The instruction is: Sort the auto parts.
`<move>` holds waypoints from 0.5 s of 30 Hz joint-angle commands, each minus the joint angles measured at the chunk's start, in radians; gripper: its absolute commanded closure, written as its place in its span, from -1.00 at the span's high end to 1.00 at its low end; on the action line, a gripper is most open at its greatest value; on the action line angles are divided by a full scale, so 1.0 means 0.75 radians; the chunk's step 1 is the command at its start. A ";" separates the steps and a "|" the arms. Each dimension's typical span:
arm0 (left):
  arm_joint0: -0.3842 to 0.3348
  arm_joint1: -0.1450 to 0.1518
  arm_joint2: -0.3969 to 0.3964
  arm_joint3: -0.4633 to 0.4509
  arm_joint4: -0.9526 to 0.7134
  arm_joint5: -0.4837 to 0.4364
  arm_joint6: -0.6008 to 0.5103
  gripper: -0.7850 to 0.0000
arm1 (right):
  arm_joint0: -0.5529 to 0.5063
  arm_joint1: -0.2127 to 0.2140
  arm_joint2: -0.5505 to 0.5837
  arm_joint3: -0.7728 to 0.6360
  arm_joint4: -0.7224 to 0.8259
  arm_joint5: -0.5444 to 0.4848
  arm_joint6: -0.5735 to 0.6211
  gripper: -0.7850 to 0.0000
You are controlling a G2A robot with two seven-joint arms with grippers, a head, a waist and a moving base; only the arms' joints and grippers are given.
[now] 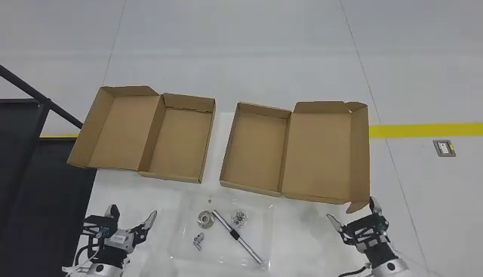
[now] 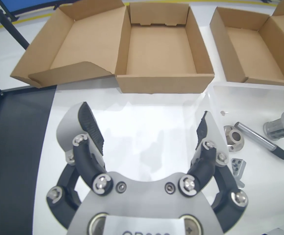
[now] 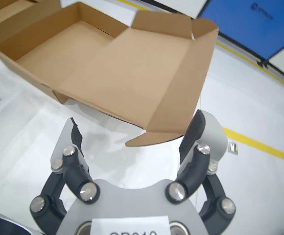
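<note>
While both arms hang low over the white table (image 2: 132, 99), the left gripper (image 1: 132, 215) at about 7 o'clock and the right gripper (image 1: 353, 213) at about 5 o'clock each stand with jaws spread wide, gripping nothing. Between them, at 6 o'clock, a clear tray (image 2: 214, 89) holds the auto parts: a long steel shaft (image 1: 238, 237), a flanged hub (image 1: 204, 218) just beside its far end, a ribbed cylinder (image 1: 240, 216) and a small bracket (image 1: 198, 240). Beyond the tray lie two open cardboard boxes, the left box (image 1: 177, 137) toward 11 o'clock, the right box (image 1: 256, 149) toward 1 o'clock.
</note>
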 commanded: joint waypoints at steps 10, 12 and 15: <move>0.087 -0.011 -0.041 -0.025 -0.042 0.000 0.117 1.00 | 0.085 -0.010 -0.204 -0.186 -0.480 0.024 0.340 1.00; 0.087 -0.011 -0.041 -0.025 -0.042 0.000 0.117 1.00 | 0.095 -0.011 -0.190 -0.172 -0.465 0.021 0.354 1.00; 0.087 -0.011 -0.041 -0.025 -0.042 0.000 0.117 1.00 | 0.074 -0.010 -0.151 -0.179 -0.345 -0.052 0.304 1.00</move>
